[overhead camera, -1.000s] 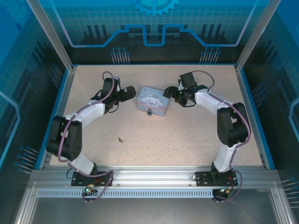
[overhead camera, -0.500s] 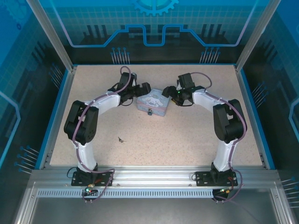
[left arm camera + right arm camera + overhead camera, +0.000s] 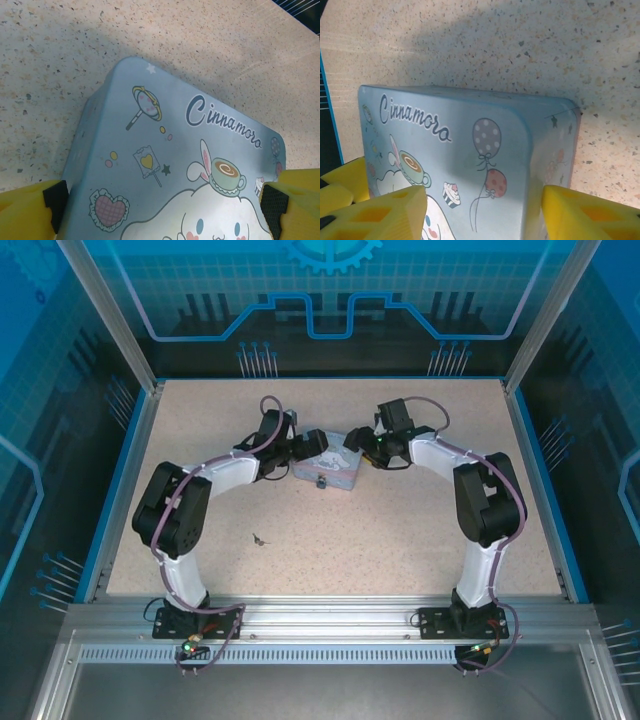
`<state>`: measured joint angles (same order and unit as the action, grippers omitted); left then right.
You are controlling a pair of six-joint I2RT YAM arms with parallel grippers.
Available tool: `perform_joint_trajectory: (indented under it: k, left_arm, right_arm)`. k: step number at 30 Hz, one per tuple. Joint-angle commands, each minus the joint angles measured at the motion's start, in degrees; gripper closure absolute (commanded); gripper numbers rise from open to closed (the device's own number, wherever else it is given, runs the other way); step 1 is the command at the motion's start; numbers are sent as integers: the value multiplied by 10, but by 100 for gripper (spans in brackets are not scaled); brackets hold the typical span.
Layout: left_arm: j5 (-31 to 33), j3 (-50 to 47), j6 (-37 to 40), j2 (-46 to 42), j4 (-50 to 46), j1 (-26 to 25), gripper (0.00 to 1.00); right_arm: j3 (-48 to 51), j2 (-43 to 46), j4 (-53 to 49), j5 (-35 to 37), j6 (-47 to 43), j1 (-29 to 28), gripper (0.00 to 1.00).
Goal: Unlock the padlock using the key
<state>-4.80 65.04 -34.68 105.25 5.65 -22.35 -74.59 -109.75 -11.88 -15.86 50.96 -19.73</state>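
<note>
The pale blue cartoon tin [image 3: 333,468] lies at mid-table. On its near side hangs the tiny padlock [image 3: 320,481]. The small dark key [image 3: 258,538] lies alone on the table, well in front and to the left. My left gripper [image 3: 312,443] hangs over the tin's left end. Its jaws stand wide open, and the left gripper [image 3: 165,200] straddles the tin [image 3: 175,170] with a pad beside each edge. Over the tin's right end, my right gripper [image 3: 353,443] is open. In the right wrist view, one finger of the right gripper [image 3: 485,212] is over the tin [image 3: 470,150] lid and the other is beside its side wall.
The speckled tabletop [image 3: 400,540] is ringed by a blue rim and metal posts. A silver rail [image 3: 330,615] with both arm bases runs along the near edge. Nothing but the key lies on the front half.
My left arm has swung right until its gripper reached the tin's left end. The right gripper has crept slightly left over the tin and its jaws have narrowed.
</note>
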Motion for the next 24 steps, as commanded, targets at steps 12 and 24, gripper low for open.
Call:
perform_joint_trajectory:
  k: [12, 24]
  left_arm:
    - [20, -129, -44, -120, 63, -64, 1]
    - [61, -205, -76, -155, 89, -96, 1]
  right_arm:
    - [80, 74, 7, -1, -7, -47, 37]
    - [123, 111, 6, 24, 5, -63, 30]
